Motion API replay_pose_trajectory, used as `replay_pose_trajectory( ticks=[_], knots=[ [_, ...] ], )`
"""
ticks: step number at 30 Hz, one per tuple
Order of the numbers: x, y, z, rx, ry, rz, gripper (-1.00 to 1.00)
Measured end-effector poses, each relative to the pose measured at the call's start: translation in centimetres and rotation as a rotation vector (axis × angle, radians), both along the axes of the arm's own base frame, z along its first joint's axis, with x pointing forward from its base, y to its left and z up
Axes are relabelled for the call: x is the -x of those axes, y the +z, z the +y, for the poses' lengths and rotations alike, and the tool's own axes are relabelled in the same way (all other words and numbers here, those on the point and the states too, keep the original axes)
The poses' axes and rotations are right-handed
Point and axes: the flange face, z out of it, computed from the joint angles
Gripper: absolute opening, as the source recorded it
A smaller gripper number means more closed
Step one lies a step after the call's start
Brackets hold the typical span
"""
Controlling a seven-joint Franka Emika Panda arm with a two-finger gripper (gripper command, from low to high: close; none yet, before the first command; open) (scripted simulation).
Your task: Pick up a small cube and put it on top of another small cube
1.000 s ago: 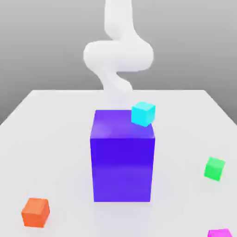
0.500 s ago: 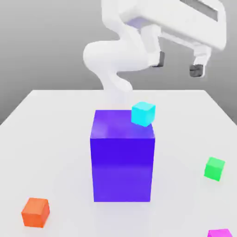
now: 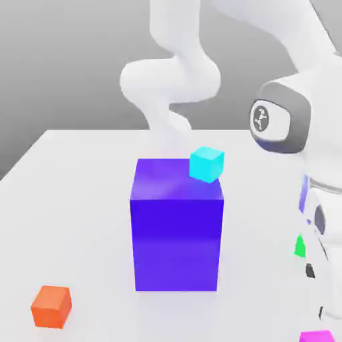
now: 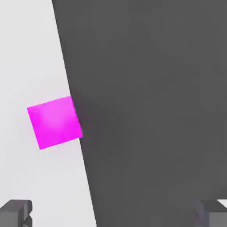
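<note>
The small magenta-pink cube (image 3: pixel 318 336) sits on the white table at the near corner on the exterior view's right, right by the table's edge. In the hand view the cube (image 4: pixel 54 122) lies off to one side of the line between my fingers, beside the dark area past the table's edge. My gripper (image 4: pixel 114 214) hangs above it, open, with its dark fingertips (image 4: pixel 15 213) far apart and nothing between them. In the exterior view my hand (image 3: pixel 322 227) comes down over that corner.
A big blue-purple block (image 3: pixel 177 224) stands mid-table, with a small cyan cube (image 3: pixel 206 163) at its upper right corner in the picture. An orange cube (image 3: pixel 51 306) lies near the front on the exterior view's left. My arm covers most of the green cube (image 3: pixel 300 246).
The arm has swung from high at the back down to the exterior view's right front, over the magenta cube. It now covers most of the green cube. No cube has moved.
</note>
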Motion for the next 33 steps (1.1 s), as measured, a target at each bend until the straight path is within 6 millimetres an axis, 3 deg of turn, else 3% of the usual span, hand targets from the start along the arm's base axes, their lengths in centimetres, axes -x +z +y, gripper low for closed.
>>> replay_pose_trajectory(
  ticks=[3, 6, 7, 13, 15, 18, 25, 33],
  knots=[
    [0.9, -4.8, 1.8, -0.009, 0.121, 0.061, 0.0],
    [1.1, -9.6, 2.3, -0.012, 0.146, 0.073, 0.0],
    [1.2, -10.9, 2.3, -0.012, 0.148, 0.074, -1.0],
    [1.2, -11.6, 2.3, -0.012, 0.15, 0.077, -1.0],
    [1.2, -10.1, 2.3, -0.012, 0.15, 0.077, -1.0],
    [1.6, -6.0, 2.5, -0.012, 0.149, 0.078, -1.0],
    [11.7, -2.7, 8.4, -0.002, 0.087, 0.082, -1.0],
    [24.9, -0.5, 11.3, -0.01, -0.001, 0.076, -1.0]
  ],
)
